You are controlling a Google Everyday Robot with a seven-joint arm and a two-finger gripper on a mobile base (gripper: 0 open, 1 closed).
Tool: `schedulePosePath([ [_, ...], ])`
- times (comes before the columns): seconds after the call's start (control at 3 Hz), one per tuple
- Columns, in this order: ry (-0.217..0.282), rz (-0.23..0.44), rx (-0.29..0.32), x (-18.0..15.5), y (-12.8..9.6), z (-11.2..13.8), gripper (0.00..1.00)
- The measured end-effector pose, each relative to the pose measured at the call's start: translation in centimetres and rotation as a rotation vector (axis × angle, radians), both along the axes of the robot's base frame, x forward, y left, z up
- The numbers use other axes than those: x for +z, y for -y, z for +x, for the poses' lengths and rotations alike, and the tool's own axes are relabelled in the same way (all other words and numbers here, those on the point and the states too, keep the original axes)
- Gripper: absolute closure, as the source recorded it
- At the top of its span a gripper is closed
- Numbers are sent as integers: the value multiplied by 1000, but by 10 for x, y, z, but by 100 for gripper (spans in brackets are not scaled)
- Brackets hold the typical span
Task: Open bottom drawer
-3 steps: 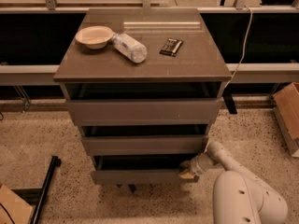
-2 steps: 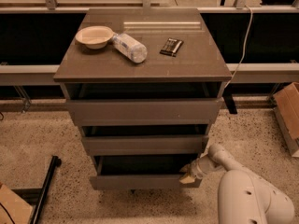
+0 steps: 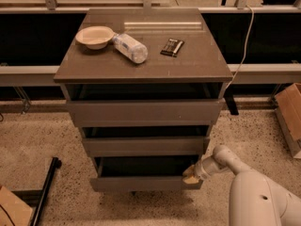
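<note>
Currently: my gripper [image 3: 190,178] sits at lower right of grey-brown three-drawer cabinet [image 3: 188,66], against right end of bottom drawer [image 3: 141,183] front, at its top edge. Grip state: cannot tell. Bottom drawer is lowest in cabinet, flat handleless front standing partly out, dark interior showing behind it. Middle and top drawers above also ajar. On cabinet top: shallow cream bowl [image 3: 95,36] at left rear, clear plastic bottle [image 3: 130,47] lying on side just beside it, dark flat packet [image 3: 172,47] toward right. My white arm [image 3: 225,160] reaches in from cabinet's right.
</note>
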State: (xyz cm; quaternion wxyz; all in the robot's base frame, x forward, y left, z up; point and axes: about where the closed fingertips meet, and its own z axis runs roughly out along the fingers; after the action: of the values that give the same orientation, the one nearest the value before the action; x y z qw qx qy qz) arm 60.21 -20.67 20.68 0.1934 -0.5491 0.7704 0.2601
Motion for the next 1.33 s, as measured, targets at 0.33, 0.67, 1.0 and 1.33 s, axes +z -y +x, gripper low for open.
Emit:
schedulePosePath([
  [0.33, -4, 2, 2, -2, -2, -2, 57],
  [0.67, -21, -9, 6, -7, -2, -6, 34],
  [1.0, -21, -9, 6, -7, -2, -6, 13],
  [1.33, -59, -13, 14, -12, -1, -28, 0],
])
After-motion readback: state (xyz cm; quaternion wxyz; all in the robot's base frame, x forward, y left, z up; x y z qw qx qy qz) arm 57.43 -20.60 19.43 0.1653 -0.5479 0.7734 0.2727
